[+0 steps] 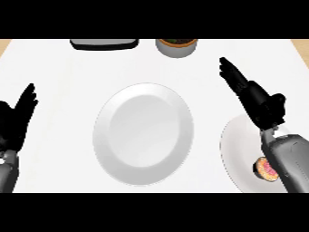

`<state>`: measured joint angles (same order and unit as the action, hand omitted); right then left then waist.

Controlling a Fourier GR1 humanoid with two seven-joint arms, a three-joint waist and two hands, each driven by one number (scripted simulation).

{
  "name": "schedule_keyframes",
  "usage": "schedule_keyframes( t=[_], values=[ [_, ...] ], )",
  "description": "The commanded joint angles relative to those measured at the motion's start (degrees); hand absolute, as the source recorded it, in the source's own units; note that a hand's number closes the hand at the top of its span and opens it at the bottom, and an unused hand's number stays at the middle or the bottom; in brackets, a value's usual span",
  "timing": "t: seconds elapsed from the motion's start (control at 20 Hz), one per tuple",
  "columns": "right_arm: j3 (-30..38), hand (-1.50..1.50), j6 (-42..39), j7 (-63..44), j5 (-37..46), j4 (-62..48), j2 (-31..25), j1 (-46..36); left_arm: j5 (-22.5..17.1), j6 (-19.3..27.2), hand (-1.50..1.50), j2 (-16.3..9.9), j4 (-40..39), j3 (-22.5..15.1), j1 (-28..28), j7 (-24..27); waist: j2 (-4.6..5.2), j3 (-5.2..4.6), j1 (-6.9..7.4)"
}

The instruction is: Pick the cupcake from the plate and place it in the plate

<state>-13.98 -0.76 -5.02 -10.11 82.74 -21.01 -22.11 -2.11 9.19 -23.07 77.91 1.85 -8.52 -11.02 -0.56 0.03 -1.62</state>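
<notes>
Clearly nothing is done yet: the cupcake (pixel 266 168) is sitting on the side plate (pixel 237 138) at four o'clock, the right hand (pixel 257 97) hovering above, fingers straight; the central plate (pixel 143 133) is waiting.

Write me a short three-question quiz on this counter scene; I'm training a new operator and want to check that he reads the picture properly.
1. True or false: the cupcake already sits on the large centre plate.
2. Which hand is above the small plate at the right edge? A) left hand B) right hand C) neither
3. Fill in: the left hand is ____, fingers up, near the view's left edge.

Key
1. False: the cupcake lies on the small plate, partly hidden by the right forearm; the large plate holds nothing.
2. B: the right hand is over its upper part, fingers straight, holding nothing.
3. Open.
</notes>
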Motion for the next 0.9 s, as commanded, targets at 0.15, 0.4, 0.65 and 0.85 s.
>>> schedule_keyframes(
  t=[0.15,0.4,0.65,0.85],
  values=[
    [9.32,1.5,13.86,-6.57,-2.31,1.01,4.41,4.71,-1.94,-3.85,0.0,2.43,2.82,-0.83,3.33,9.0,0.21,-0.11,1.12],
    [12.17,-1.5,33.44,-4.73,15.41,-1.24,-0.49,8.27,-3.45,-4.57,0.0,5.43,1.55,-1.76,4.62,11.44,-0.15,-0.46,-1.85],
    [4.17,-1.5,47.08,5.37,23.54,5.24,12.85,21.15,-3.23,-6.8,0.0,6.77,0.09,-2.99,4.98,15.99,0.38,-0.1,0.35],
    [-0.09,-1.5,52.01,0.99,32.48,14.44,11.48,31.34,-4.46,-8.92,0.0,6.52,-1.27,-1.65,6.74,18.48,0.34,-0.15,0.48]
  ],
)
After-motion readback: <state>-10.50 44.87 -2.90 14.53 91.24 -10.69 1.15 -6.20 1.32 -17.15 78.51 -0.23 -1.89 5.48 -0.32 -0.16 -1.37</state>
